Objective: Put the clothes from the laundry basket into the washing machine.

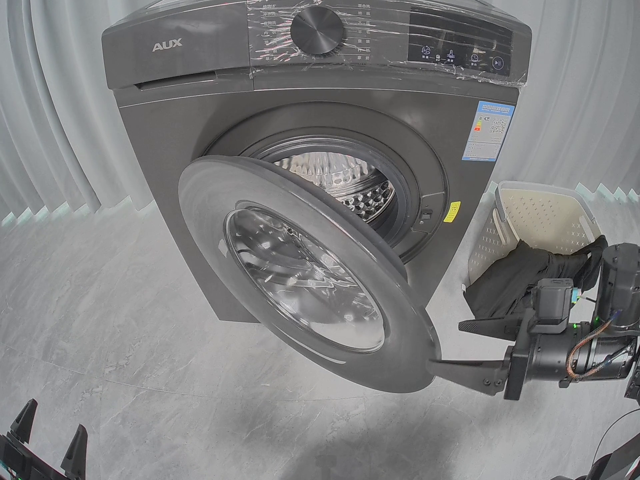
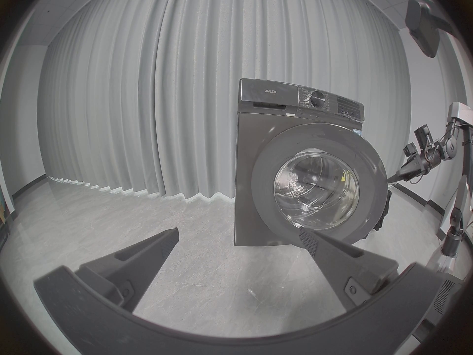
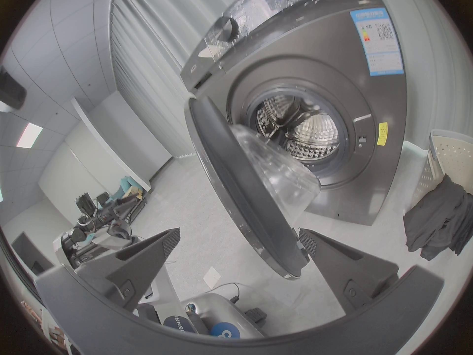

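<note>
The grey washing machine point(image 1: 200, 121) stands in front of me with its round door point(image 1: 300, 275) swung wide towards me and the steel drum point(image 1: 347, 181) bare. My right gripper point(image 1: 453, 348) is open at the door's lower right rim, its lower finger against that rim. In the right wrist view the door's edge point(image 3: 276, 252) sits between the fingers of the right gripper point(image 3: 238, 240). Right of the machine, black clothes point(image 1: 513, 278) hang over the front wall of the white laundry basket point(image 1: 547, 215). My left gripper point(image 1: 47, 438) is open low at the left, far from the machine point(image 2: 276, 173).
Pale pleated curtains point(image 1: 47, 101) hang behind the machine. Grey tiled floor point(image 1: 100, 315) spreads to the left and in front. The open door juts far out from the machine's front. The basket point(image 3: 453, 154) stands close against the machine's right side.
</note>
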Controlling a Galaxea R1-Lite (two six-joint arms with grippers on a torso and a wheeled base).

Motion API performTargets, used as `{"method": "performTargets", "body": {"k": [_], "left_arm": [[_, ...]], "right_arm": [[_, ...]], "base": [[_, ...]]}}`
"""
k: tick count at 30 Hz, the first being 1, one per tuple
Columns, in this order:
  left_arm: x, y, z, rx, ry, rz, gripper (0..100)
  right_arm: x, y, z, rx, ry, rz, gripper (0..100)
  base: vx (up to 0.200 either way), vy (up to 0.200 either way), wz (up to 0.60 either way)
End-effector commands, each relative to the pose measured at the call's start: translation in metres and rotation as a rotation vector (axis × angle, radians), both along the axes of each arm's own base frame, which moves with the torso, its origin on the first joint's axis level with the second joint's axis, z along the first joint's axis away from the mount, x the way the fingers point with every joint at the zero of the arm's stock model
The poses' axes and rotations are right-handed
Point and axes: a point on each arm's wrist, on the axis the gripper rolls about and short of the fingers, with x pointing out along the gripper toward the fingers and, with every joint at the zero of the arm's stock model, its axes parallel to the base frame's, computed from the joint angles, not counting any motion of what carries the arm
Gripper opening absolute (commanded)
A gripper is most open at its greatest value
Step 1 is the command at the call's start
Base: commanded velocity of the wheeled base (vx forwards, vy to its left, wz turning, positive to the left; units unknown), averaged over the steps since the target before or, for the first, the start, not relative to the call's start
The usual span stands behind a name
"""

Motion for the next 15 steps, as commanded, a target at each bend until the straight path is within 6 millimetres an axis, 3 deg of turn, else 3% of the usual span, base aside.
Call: {"method": "performTargets", "body": {"k": [1,8,15], "left_arm": [[0.000,0.000,-0.004,-0.001,0.000,0.000,100],[0.000,0.000,-0.004,-0.001,0.000,-0.001,100],[0.000,0.000,-0.005,-0.001,0.001,-0.001,100]], "right_arm": [[0.001,-0.013,0.014,0.044,-0.044,-0.045,100],[0.025,-0.015,0.016,0.045,-0.041,-0.120,100],[0.050,-0.009,-0.007,-0.007,0.022,-0.156,100]], "base": [[0.000,0.000,0.00],[0.000,0.000,0.00],[0.000,0.000,0.00]]}}
